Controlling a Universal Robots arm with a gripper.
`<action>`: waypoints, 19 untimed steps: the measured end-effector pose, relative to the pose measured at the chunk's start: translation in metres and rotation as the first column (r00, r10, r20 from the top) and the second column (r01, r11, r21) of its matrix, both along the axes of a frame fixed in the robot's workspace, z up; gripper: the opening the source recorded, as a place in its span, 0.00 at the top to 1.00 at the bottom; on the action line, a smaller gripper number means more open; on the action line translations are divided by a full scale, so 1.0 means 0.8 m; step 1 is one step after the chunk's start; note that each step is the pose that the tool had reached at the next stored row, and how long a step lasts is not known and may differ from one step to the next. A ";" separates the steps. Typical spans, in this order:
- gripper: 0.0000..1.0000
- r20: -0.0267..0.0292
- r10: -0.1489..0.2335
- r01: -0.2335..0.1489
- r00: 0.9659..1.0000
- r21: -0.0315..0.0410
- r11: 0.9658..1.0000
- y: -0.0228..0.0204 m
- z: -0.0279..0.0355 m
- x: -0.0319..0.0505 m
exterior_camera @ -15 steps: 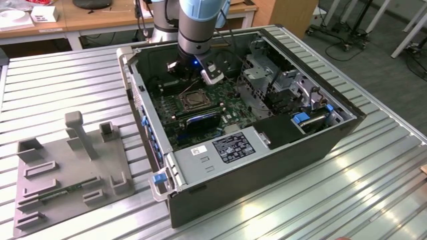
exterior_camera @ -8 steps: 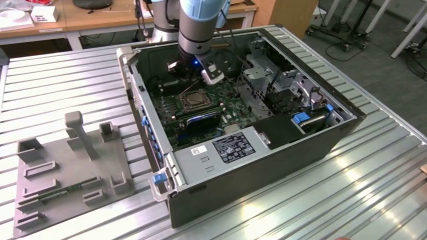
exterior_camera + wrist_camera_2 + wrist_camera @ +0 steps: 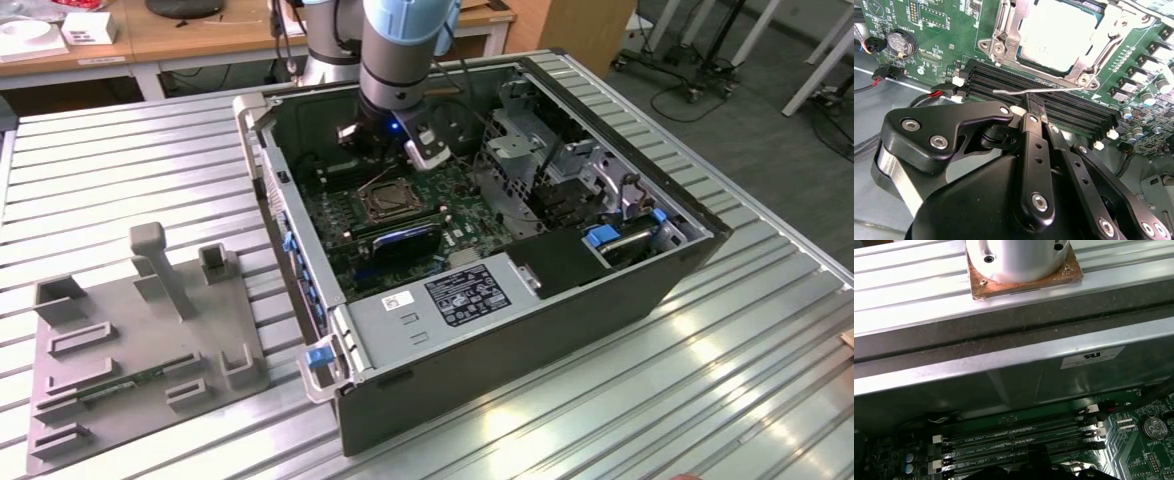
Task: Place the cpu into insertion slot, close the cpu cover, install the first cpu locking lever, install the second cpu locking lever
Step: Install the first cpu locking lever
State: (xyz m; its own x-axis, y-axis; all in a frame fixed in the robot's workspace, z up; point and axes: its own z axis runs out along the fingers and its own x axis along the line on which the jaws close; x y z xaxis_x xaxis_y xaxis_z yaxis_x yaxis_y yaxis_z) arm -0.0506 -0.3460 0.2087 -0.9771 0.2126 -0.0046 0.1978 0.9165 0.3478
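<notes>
We see the cpu lying flat in the insertion slot. Its pale face shows through the window of the cpu cover, which lies closed down over it. Along one side of the slot, between it and the long black memory slots, runs a thin metal locking lever. The gripper hangs over the memory slots, near that same side of the slot. Its claw is drawn together with nothing clamped that we can make out. The tips sit right at the lever, and we cannot tell whether they touch it. A round coin battery sits on the green board, well apart from the slot. In the exterior view the slot lies mid-board inside the open computer case, and the arm comes down just beside the slot.
</notes>
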 end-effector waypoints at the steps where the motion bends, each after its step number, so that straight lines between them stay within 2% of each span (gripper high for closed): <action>1: 0.90 0.000 0.000 0.000 1.000 0.000 1.000 0.0000 -0.0005 0.000; 19: 0.90 0.000 0.000 0.000 1.000 0.000 1.000 -0.0001 -0.0134 0.003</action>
State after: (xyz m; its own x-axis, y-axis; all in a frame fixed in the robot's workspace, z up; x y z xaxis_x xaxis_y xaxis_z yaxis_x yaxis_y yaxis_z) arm -0.0481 -0.3460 0.1980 -0.9771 0.2127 -0.0045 0.1979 0.9165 0.3475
